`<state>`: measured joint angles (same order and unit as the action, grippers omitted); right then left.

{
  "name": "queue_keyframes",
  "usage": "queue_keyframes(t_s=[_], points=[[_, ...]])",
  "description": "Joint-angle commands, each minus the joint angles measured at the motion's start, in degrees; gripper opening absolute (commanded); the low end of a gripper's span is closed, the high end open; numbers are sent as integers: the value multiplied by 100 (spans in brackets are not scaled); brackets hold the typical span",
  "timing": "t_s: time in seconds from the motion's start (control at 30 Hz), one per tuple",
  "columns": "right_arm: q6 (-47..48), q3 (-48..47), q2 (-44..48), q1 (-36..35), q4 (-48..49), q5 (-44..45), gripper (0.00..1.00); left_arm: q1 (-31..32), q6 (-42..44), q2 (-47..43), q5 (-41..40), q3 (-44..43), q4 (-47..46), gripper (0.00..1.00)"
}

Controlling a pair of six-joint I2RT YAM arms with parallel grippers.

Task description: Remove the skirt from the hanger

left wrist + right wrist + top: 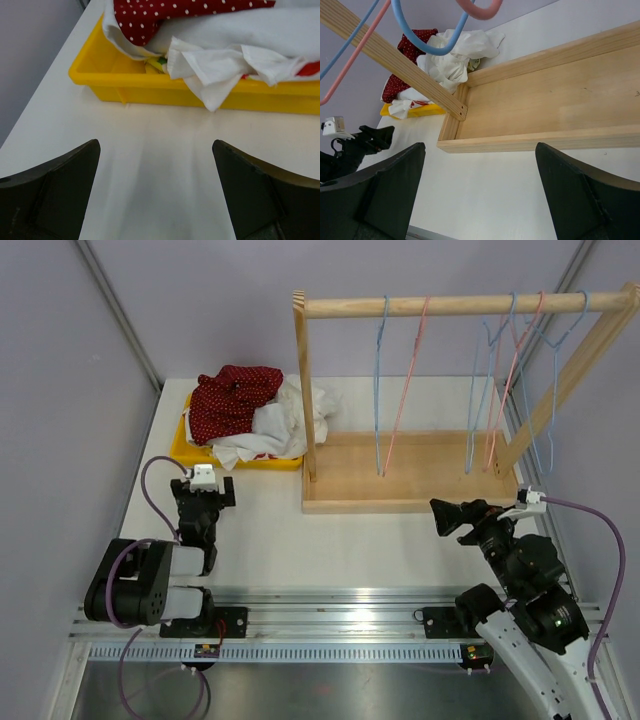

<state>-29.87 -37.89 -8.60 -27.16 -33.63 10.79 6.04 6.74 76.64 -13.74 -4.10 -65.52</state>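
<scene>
Several blue and pink wire hangers (381,390) hang bare on the wooden rack's rail (440,306); no garment is on any of them. A red white-dotted garment (230,395), possibly the skirt, lies crumpled in the yellow bin (185,445) with white cloths (285,425). My left gripper (203,485) is open and empty above the table just in front of the bin (125,85); the red garment (165,12) is ahead of it. My right gripper (452,517) is open and empty, raised, in front of the rack's base (545,100).
The rack's wooden base tray (400,475) fills the middle right of the table. Its slanted posts (395,62) and hanger hooks (427,42) hang above my right gripper. Grey walls close in the left and back. A metal rail (320,605) runs along the near edge.
</scene>
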Motion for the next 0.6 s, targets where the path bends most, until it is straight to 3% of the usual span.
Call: queue_keyframes(t_s=[0.0, 0.3, 0.57], points=[[279, -96, -352, -9, 620, -59, 99, -349, -287, -79, 661, -583, 134, 99], [517, -430, -1389, -9, 1208, -68, 100, -525, -463, -88, 733, -689, 303, 99], [736, -492, -2461, -9, 1534, 1406, 99, -525, -542, -70, 583, -750, 382, 99]])
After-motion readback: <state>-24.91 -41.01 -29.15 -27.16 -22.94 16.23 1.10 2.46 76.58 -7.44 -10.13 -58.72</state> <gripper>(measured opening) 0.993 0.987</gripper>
